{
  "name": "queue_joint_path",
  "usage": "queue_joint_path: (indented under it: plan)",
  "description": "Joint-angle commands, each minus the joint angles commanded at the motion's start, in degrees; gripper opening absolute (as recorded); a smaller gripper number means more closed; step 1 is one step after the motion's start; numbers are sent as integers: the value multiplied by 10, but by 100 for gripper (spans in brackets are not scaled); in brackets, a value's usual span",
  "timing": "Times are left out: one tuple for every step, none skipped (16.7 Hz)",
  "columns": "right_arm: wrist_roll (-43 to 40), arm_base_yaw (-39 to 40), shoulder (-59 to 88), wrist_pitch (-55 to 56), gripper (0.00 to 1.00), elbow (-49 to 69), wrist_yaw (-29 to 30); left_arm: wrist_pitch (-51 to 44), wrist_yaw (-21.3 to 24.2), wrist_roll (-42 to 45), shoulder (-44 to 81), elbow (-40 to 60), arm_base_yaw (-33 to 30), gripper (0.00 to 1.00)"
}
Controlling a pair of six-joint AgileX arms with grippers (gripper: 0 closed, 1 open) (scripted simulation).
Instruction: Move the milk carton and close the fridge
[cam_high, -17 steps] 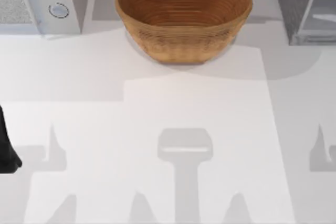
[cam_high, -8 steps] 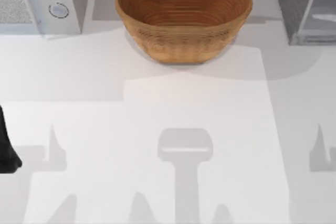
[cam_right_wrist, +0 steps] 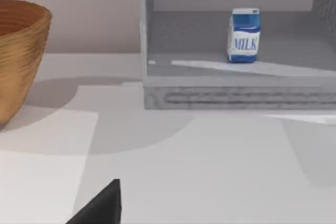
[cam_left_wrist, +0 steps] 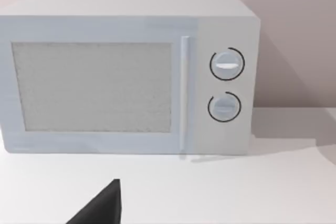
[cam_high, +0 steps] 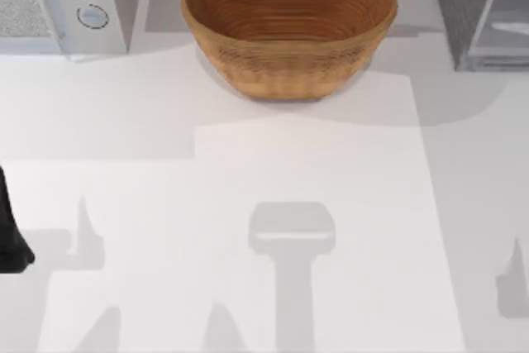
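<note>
Fingers: state cannot be told for either gripper; milk carton (cam_right_wrist: 244, 35), upright inside the open fridge (cam_right_wrist: 236, 90) at the table's right rear, judged light, stiff-sided and crushable, best taken across its flat side faces at mid-height; legible lettering: "MILK", blue on white band.

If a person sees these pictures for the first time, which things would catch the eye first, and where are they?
The big wicker basket stands out first, at the back middle of the table. Next is the small blue and white milk carton, standing upright inside the open fridge at the back right. The white microwave with two round knobs sits at the back left.
</note>
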Motion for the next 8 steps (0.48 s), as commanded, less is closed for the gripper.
queue_joint_path:
  plan:
    - [-1,0,-28,-57,100,23,0,0,0,0,0,0,0,100]
    - [-1,0,-55,-113,100,45,1,0,0,0,0,0,0,100]
    - [-1,1,-80,-166,100,65,1,0,0,0,0,0,0,100]
    - [-2,1,-103,-215,100,84,1,0,0,0,0,0,0,100]
    - [-2,1,-125,-259,100,102,1,0,0,0,0,0,0,100]
    - [-2,2,-144,-298,100,117,0,0,0,0,0,0,0,100]
    - [-2,2,-160,-330,100,130,0,0,0,0,0,0,0,100]
    - [-3,3,-175,-357,100,142,0,0,0,0,0,0,0,100]
